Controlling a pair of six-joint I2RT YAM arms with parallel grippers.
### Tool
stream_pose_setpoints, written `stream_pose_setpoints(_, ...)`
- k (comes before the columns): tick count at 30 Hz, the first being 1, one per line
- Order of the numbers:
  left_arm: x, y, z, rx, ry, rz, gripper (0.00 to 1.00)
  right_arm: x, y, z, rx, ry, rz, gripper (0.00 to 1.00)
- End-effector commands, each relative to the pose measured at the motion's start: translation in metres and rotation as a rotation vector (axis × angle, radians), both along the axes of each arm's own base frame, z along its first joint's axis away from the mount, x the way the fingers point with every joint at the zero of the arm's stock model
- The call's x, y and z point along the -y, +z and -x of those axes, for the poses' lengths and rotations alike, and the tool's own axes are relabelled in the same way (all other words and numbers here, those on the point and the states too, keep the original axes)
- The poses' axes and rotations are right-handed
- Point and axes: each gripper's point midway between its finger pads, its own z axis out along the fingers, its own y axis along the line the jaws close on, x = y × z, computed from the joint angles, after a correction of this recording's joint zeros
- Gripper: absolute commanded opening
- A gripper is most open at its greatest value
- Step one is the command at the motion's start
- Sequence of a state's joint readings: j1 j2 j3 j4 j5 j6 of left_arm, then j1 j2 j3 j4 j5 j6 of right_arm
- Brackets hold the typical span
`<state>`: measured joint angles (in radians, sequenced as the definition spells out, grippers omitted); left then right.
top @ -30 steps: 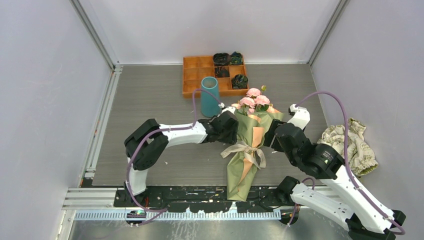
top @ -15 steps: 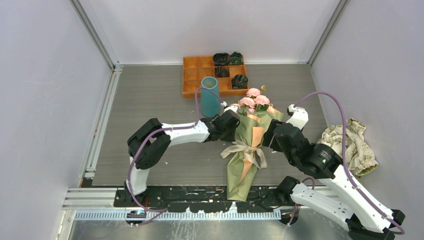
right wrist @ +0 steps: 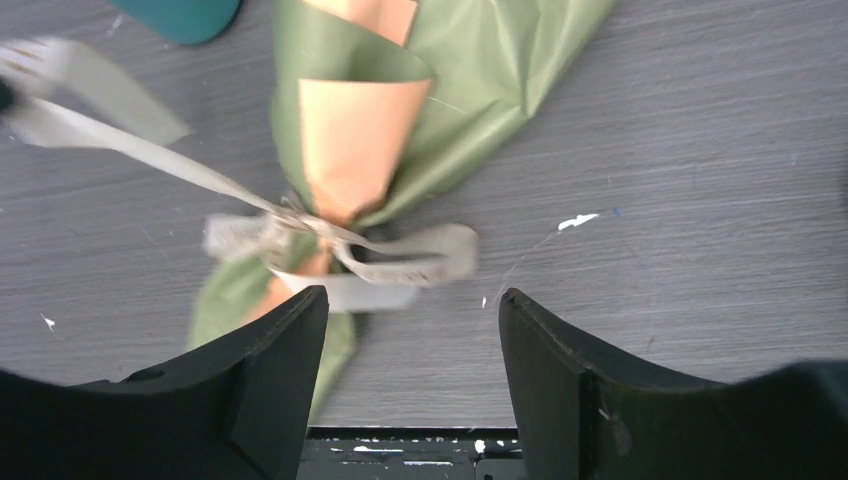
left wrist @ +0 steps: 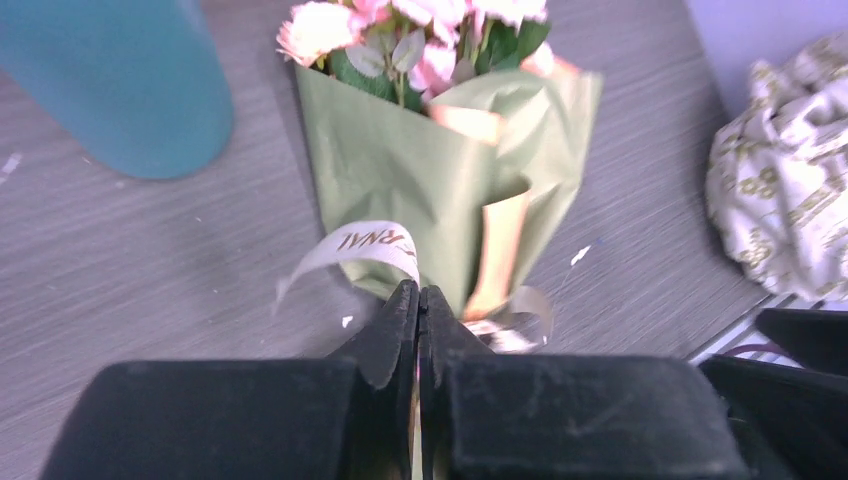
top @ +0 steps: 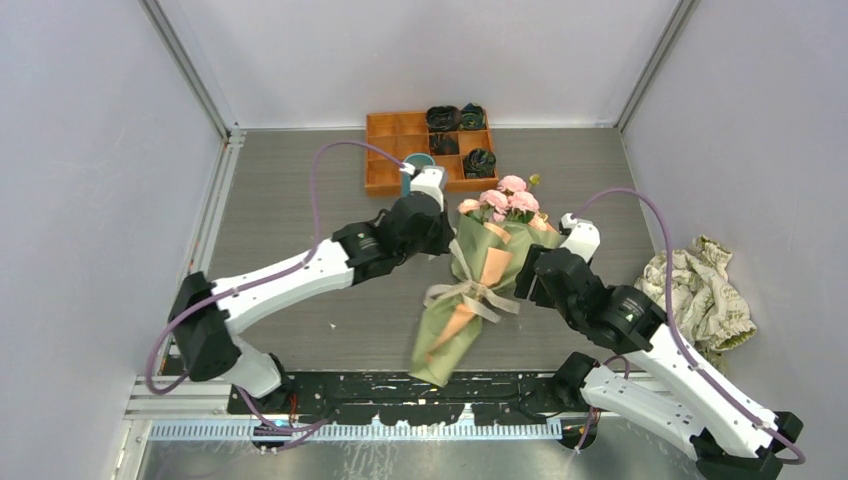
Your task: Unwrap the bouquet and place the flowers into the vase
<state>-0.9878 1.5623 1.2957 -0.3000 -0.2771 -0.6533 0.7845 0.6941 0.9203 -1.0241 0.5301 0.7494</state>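
Shifted up-left: bouquet [top: 470, 290], tail swung left — left gripper [left wrist: 420, 300] pinched shut on ribbon [left wrist: 365, 240]; right gripper [right wrist: 410, 295] jaws wide apart, holding nothing.

Place: I take this for a robotics lab test cell | Walls: plain pale panels [top: 90, 200] box in three sides | Frame: aluminium corner posts [top: 190, 68] | Surface: grey wood-grain table [top: 290, 190] | Rig: my left arm [top: 290, 275] and right arm [top: 690, 385] are bolted at the table's near edge and trail purple cables [top: 313, 200]
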Motion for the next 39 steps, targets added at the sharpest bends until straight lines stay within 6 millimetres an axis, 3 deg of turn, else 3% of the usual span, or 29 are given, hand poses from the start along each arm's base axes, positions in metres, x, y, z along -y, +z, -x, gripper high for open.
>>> stream_pose_setpoints(1, -0.027, 0.047, -0.007, 0.115, 0.072, 0.012, 0.0, -0.019, -0.008, -0.006, -0.013, 0.013, -0.061, 0.69)
stream_pose_setpoints(3, -0.034, 0.058, -0.004, 0.134, 0.079, 0.027, 0.0, -0.025, -0.016, -0.006, -0.032, 0.026, -0.069, 0.69)
stream_pose_setpoints(12, -0.056, 0.075, 0.007, 0.159, 0.102, 0.063, 0.0, -0.06, -0.051, -0.012, -0.138, 0.107, -0.087, 0.68)
stream_pose_setpoints(18, -0.075, 0.103, 0.013, 0.213, 0.122, 0.088, 0.0, -0.089, -0.05, -0.024, -0.139, 0.178, -0.132, 0.62)
stream_pose_setpoints(24, -0.08, 0.087, 0.009, 0.225, 0.131, 0.029, 0.0, -0.138, -0.048, -0.011, -0.147, 0.358, -0.154, 0.53)
stream_pose_setpoints(29, -0.085, 0.065, 0.003, 0.225, 0.178, -0.005, 0.0, -0.174, -0.062, -0.003, -0.161, 0.445, -0.146, 0.49)
stream_pose_setpoints(33, -0.1, 0.056, 0.0, 0.236, 0.236, -0.031, 0.0, -0.192, -0.076, -0.013, -0.16, 0.453, -0.136, 0.48)
stream_pose_setpoints(39, -0.117, 0.057, 0.002, 0.257, 0.273, -0.05, 0.0, -0.203, -0.09, -0.038, -0.126, 0.434, -0.044, 0.54)
